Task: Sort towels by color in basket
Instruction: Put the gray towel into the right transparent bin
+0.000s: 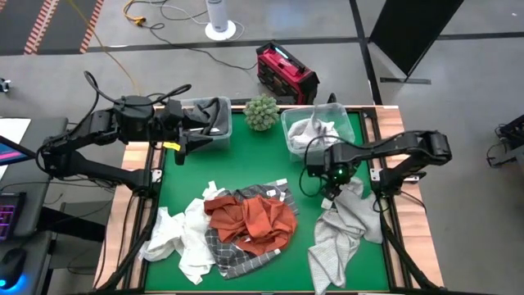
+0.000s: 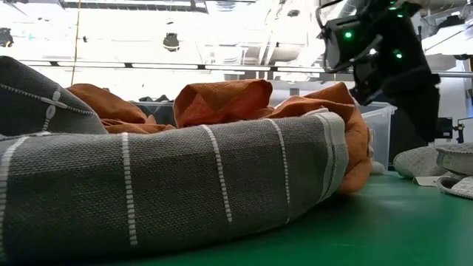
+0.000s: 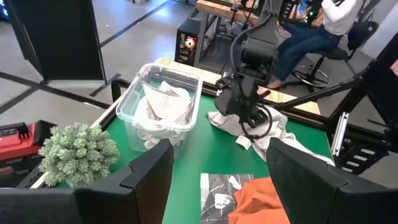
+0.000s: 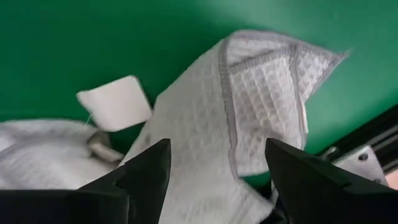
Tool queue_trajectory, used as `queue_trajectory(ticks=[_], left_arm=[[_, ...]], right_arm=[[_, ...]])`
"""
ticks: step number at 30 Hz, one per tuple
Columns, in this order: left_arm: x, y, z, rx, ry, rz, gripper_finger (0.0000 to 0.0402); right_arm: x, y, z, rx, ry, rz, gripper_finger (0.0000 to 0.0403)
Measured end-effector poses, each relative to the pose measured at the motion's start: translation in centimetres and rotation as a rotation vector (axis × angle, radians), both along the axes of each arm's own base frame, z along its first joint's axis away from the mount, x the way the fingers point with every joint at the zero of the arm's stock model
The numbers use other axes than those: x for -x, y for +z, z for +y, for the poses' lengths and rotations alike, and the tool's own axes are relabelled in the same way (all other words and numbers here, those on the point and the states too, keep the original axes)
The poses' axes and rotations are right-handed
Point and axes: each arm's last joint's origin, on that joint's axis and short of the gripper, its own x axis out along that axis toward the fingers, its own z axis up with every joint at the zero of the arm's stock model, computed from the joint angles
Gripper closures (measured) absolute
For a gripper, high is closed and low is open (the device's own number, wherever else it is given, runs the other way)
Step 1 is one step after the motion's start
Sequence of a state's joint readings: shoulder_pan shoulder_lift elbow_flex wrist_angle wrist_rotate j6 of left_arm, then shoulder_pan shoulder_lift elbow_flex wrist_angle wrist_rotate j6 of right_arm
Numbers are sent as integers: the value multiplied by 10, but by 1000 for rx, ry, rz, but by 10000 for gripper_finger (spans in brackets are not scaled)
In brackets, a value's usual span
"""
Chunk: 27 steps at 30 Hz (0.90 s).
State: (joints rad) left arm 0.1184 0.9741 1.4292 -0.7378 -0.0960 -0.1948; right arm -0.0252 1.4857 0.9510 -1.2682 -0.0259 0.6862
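My right gripper (image 1: 329, 195) (image 4: 217, 180) hangs open, pointing down over the far end of a light grey waffle towel (image 1: 342, 233) (image 4: 249, 106) that lies on the green table at the right. Its fingers stand on either side of the cloth, and no touch shows. A rust-orange towel (image 1: 250, 221) (image 2: 222, 100) lies on top of a dark grey plaid towel (image 1: 241, 256) (image 2: 185, 185) at the middle. A white towel (image 1: 184, 238) lies to their left. My left gripper (image 1: 214, 121) (image 3: 221, 180) waits open, raised by the far-left bin (image 1: 219, 139).
A clear bin (image 1: 288, 131) (image 3: 134, 93) at the far right holds pale towels; the far-left bin holds dark ones. A small green plant (image 1: 260, 112) stands between them. A white tag (image 4: 115, 102) lies by the towel. A person (image 3: 323, 28) sits beyond the table.
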Motion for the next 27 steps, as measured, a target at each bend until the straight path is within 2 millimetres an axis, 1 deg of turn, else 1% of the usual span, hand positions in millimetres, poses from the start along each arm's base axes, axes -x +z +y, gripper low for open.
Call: queue_trajectory(ticks=[5,7,9,12,17,18,19,23,27], left_arm=[[0,-1,0,2,0,13,155],[0,-1,0,0,-2,14,155],[0,-1,0,-13,-6,16,155],[0,-1,0,-34,0,21,155],[0,-1,1,-52,6,25,155],[1,-1,1,-54,7,25,155],[1,-1,1,-54,8,25,155],[1,-1,1,-59,7,27,155],[1,-1,1,-56,8,26,155]], right_arm=[[5,-19,10,34,55,-11,117],[6,-27,15,32,78,-22,130],[9,-33,20,31,99,-26,155],[13,-39,25,25,123,-19,219],[16,-43,28,-31,111,-5,358],[15,-43,28,-48,107,-13,376],[14,-42,29,-63,103,-20,383],[4,-31,30,-79,112,-75,377],[-16,-10,32,-96,195,-194,382]])
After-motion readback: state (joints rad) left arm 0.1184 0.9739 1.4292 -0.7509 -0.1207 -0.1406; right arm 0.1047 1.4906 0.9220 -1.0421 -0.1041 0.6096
